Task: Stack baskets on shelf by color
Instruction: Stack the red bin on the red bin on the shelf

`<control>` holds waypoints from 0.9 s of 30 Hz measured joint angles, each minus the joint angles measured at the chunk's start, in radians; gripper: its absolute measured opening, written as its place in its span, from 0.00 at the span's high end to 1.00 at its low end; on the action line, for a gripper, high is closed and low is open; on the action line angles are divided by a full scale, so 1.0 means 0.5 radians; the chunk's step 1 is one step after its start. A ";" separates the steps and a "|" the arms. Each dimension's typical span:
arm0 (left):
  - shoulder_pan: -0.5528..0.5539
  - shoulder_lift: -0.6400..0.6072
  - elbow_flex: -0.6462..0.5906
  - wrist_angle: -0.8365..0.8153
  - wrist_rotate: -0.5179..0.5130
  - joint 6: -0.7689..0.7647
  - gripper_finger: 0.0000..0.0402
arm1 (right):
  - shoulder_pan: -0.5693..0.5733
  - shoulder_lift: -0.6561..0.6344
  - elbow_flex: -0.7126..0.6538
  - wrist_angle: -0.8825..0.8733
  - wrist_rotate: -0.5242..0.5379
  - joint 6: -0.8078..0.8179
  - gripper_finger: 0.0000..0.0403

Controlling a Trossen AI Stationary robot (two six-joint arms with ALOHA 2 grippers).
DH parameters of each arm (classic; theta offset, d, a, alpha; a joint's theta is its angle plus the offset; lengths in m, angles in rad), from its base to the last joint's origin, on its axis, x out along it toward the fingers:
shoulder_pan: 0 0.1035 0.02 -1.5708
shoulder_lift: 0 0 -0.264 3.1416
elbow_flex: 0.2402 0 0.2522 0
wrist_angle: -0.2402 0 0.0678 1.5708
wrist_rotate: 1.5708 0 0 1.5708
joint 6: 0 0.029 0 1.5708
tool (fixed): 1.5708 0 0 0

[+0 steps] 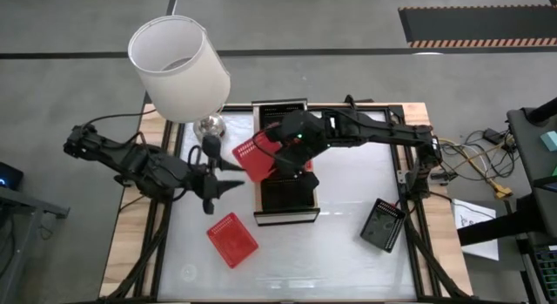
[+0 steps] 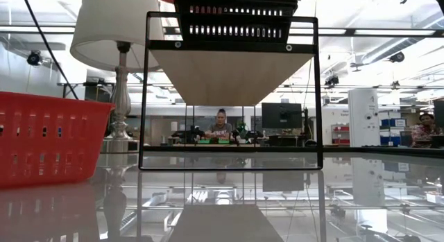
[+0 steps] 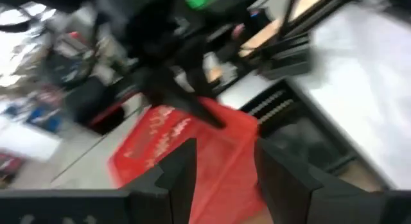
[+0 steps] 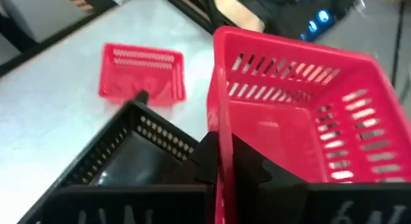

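A red basket is held tilted above the left edge of the shelf, clamped by the right gripper, whose fingers close on one wall of the basket, as the right wrist view shows. In that view the held basket hangs over a black basket resting on the shelf. From above, this black basket lies on the near half of the shelf, its slotted side showing at the top of the low view above the light-wood board. A second red basket lies on the white table, near the front and left of the shelf; it fills the left of the low view and appears beyond the held basket in the right wrist view. Another black basket sits on the table to the right of the shelf, well apart from it. The left gripper hovers just left of the held basket with its fingers spread and holding nothing; its wrist view looks past them at the red basket. A lamp with a white shade stands at the far left corner of the table.
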 joint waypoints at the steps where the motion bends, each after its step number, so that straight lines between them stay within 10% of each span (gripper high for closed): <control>1: 0.000 -0.009 0.000 0.000 -0.058 0.008 0.65 | 0.001 -0.007 0.000 -0.008 0.059 0.025 0.97; 16: -0.004 -0.075 -0.359 0.386 -0.756 -0.284 0.65 | 0.070 -0.114 -0.125 -0.218 0.693 0.715 0.97; 27: -0.005 -0.191 -0.780 0.934 -0.795 -0.273 0.66 | 0.241 -0.277 -0.632 0.315 0.912 0.917 0.98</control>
